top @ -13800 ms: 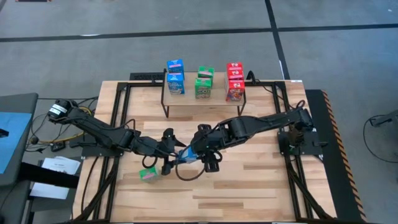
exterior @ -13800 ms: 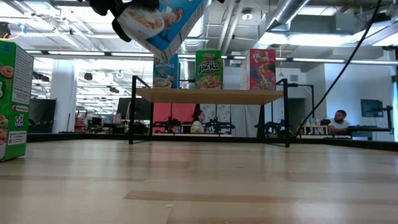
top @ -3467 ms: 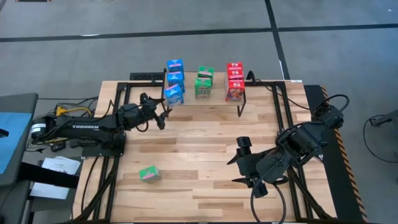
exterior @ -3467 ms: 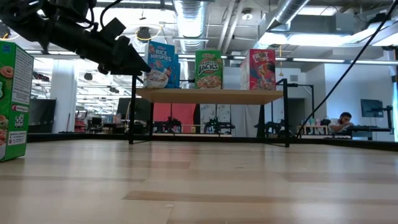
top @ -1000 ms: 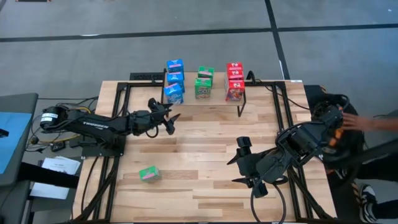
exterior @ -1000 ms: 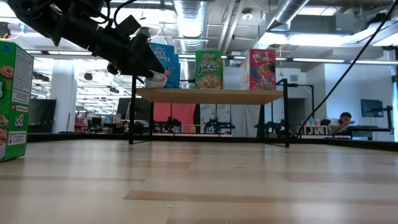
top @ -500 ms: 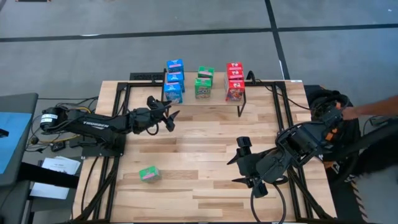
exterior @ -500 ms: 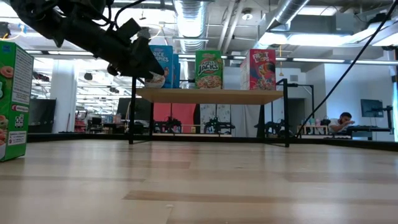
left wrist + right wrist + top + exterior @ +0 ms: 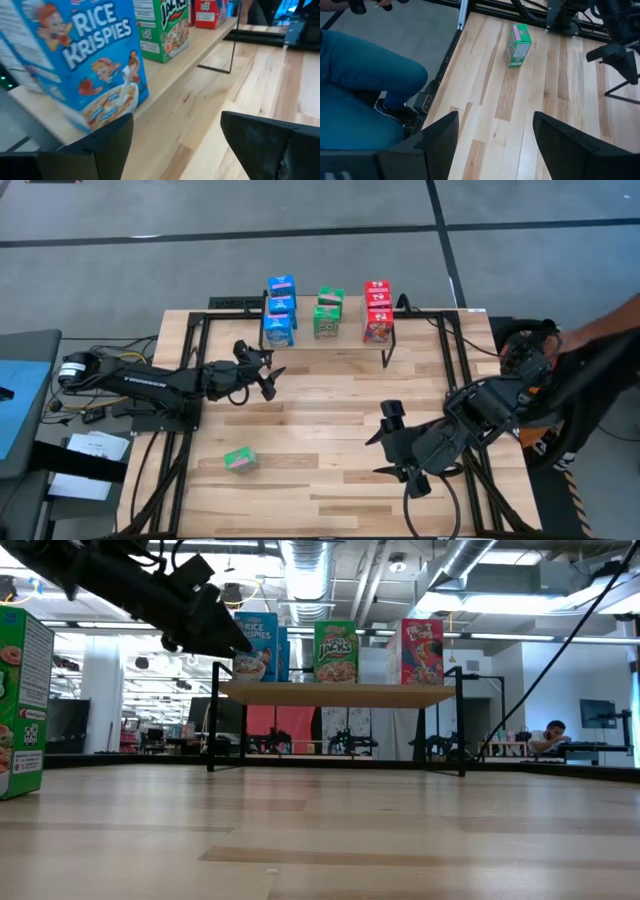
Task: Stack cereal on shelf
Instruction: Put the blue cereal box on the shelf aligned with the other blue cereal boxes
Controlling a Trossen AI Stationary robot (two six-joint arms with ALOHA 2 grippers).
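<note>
person's leg (image 9: 365, 90), right wrist view only

Lighting bright and even from overhead; ceiling fixtures (image 9: 300, 565) show in the low view as long glowing strips above the shelf (image 9: 340, 693), slightly blown out. The tabletop (image 9: 320, 420) carries only soft, faint shadows under the arms in the high view. Low view: near planks in front of the shelf go soft, the room behind it stays fairly sharp. Left wrist view: the blue box (image 9: 85, 65) nearest the lens is a little blurred and stretched, the shelf board receding past it. Right wrist view: the green box (image 9: 518, 45) is crisp, with a small shadow beside it.
</note>
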